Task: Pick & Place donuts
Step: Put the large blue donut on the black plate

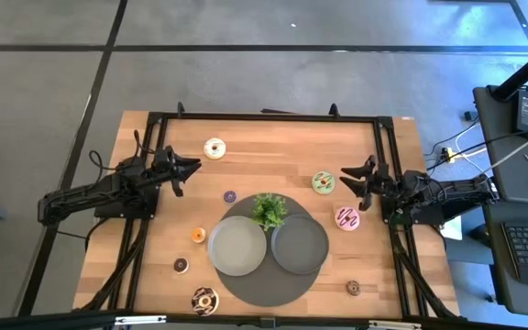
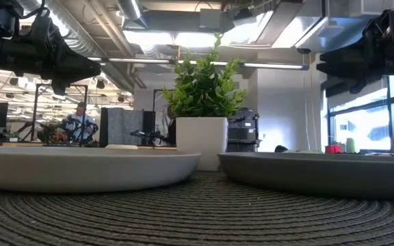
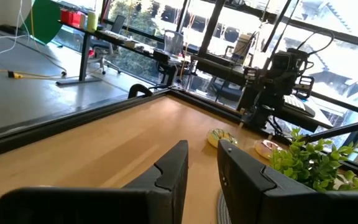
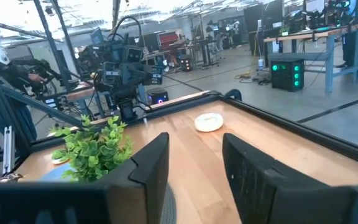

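Several toy donuts lie flat on the wooden table. The larger ones are white-iced (image 1: 214, 148), green (image 1: 324, 182), pink (image 1: 347, 218) and chocolate (image 1: 204, 300). The minis are purple (image 1: 229, 196), orange (image 1: 198, 235), brown (image 1: 181, 265) and tan (image 1: 353, 288). My left gripper (image 1: 193, 168) hovers open over the table's left side, between the white donut and the purple mini. My right gripper (image 1: 345, 175) hovers open just right of the green donut. Past the open fingers, the left wrist view (image 3: 202, 149) shows the green donut (image 3: 221, 137). The right wrist view (image 4: 194, 143) shows the white donut (image 4: 209, 121).
Two round grey plates (image 1: 236, 245) (image 1: 299, 245) sit side by side on a dark round woven mat (image 1: 264, 289) near the table's near edge. A small potted green plant (image 1: 269, 210) stands just behind them. A black frame (image 1: 264, 117) runs along the table's edges.
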You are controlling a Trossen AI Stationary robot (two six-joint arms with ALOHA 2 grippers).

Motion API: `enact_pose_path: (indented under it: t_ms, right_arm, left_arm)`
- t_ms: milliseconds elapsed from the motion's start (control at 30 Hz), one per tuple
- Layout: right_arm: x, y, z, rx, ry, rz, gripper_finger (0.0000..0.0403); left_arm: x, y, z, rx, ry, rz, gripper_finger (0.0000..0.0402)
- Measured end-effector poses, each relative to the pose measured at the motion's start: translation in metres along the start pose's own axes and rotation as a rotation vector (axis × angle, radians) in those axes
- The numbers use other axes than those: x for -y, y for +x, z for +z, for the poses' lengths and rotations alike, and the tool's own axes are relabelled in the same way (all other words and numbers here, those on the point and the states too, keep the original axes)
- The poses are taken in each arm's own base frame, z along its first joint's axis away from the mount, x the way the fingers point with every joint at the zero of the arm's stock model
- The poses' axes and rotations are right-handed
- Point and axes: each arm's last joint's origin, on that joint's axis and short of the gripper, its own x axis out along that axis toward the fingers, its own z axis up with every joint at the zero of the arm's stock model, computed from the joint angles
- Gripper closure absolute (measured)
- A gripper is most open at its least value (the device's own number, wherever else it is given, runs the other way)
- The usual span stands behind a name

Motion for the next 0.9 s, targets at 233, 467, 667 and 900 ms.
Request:
enact_pose_path:
  t_ms: [233,467,667,900]
  right_arm:
    - [0.002,0.0,0.001,0.016,0.0,-0.062,0.0174]
    - [0.002,0.0,0.001,0.017,0.049,-0.059,0.0134]
    - [-0.001,0.0,0.014,0.035,0.184,-0.067,0.0132]
    - [-0.006,0.011,0.022,-0.057,0.213,-0.125,0.0132]
  left_arm:
    - [0.0,0.0,0.0,0.0,0.0,0.0,0.0318]
    - [0.0,0.0,0.0,0.0,0.0,0.0,0.0319]
    - [0.0,0.0,0.0,0.001,-0.004,0.0,0.0318]
    - [0.001,0.0,0.003,0.035,-0.032,-0.013,0.0319]
